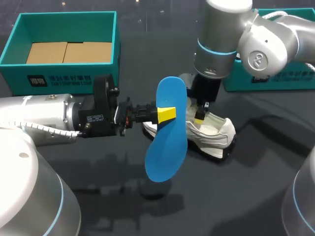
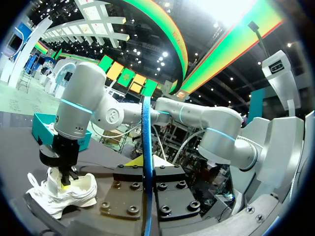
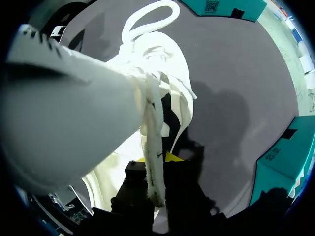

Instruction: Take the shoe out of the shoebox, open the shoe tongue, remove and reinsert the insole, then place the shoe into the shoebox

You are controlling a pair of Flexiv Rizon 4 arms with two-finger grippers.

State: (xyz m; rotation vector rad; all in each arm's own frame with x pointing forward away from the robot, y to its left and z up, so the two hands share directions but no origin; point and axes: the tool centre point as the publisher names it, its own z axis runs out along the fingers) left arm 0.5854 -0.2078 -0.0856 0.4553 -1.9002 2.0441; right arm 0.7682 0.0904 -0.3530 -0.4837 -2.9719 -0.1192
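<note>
High above the right gripper (image 1: 199, 117), clamped on the tongue (image 3: 88, 113) of the shoe (image 1: 216, 132) on the bench (image 1: 246, 196), left gripper (image 1: 167, 114) pinches the freed insole (image 1: 170, 142); reinsertion and return to the shoebox (image 1: 59, 81) look still to do.

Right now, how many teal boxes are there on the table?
2. One teal box stands at the far left of the table, open, with brown cardboard inside. The other teal box is at the far right, partly hidden behind the right arm.
</note>
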